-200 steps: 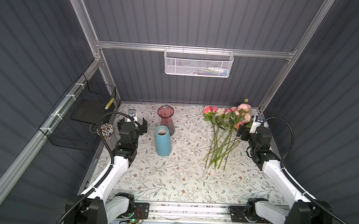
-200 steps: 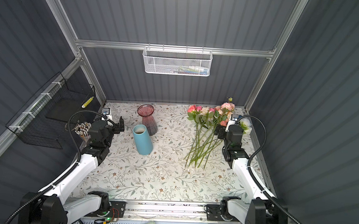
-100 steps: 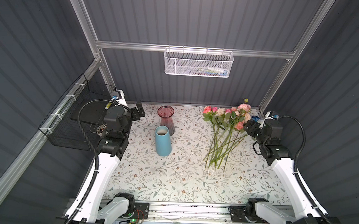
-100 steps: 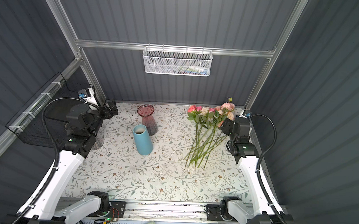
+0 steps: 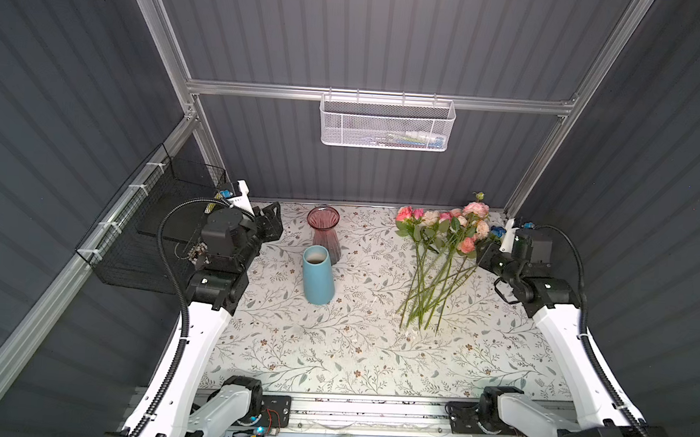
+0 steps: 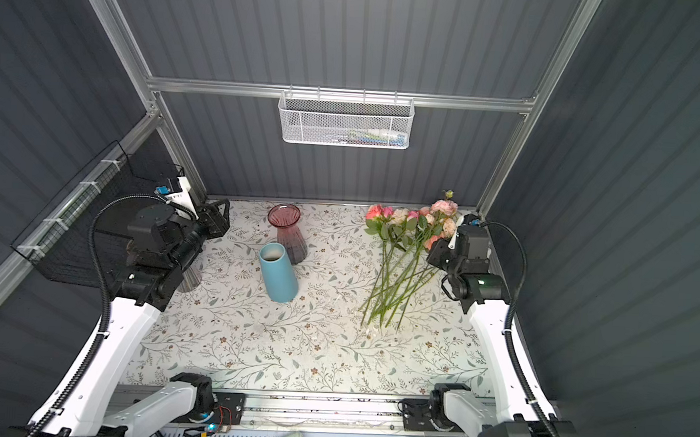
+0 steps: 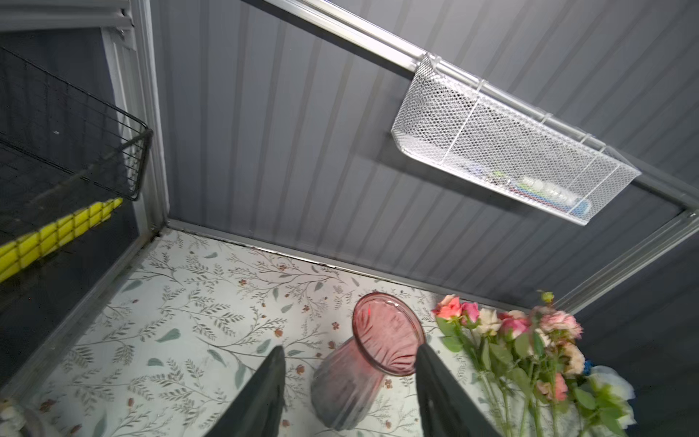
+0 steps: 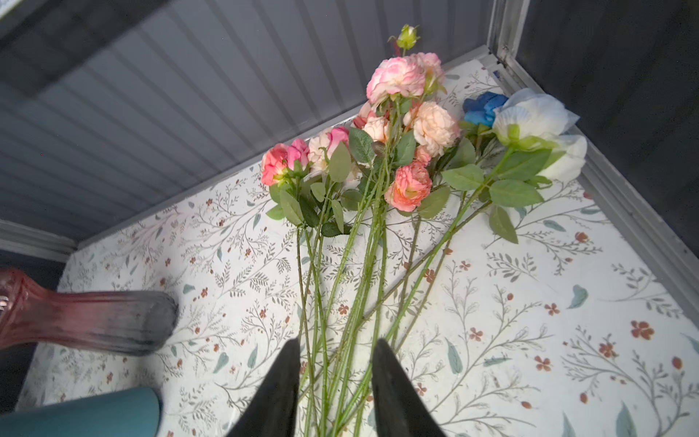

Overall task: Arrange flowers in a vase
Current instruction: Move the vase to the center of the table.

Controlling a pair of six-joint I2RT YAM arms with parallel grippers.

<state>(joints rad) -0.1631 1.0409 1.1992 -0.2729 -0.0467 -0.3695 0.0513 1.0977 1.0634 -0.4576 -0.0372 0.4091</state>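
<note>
The flowers (image 5: 442, 250) (image 6: 404, 252) lie in a loose bunch on the right of the table, blooms toward the back wall, stems fanned toward the front. A pink glass vase (image 5: 325, 234) (image 6: 289, 234) stands at the back centre, with a blue vase (image 5: 317, 278) (image 6: 278, 275) just in front of it. My left gripper (image 5: 271, 223) (image 7: 350, 347) hovers left of the pink vase (image 7: 340, 386), open and empty. My right gripper (image 5: 485, 255) (image 8: 336, 340) hangs above the stems beside the flowers (image 8: 378, 170), its jaws a narrow gap apart and holding nothing.
A white mesh basket (image 5: 385, 124) hangs on the back wall. A black wire basket (image 5: 152, 224) is fixed to the left wall by the left arm. A small grey glass vessel (image 6: 190, 276) stands partly hidden under the left arm. The floral table (image 5: 332, 351) ends at walls on three sides.
Both arms have lifted from low over the table. The left gripper now faces the pink vase and the right one the flowers. Both pairs of jaws have narrowed.
</note>
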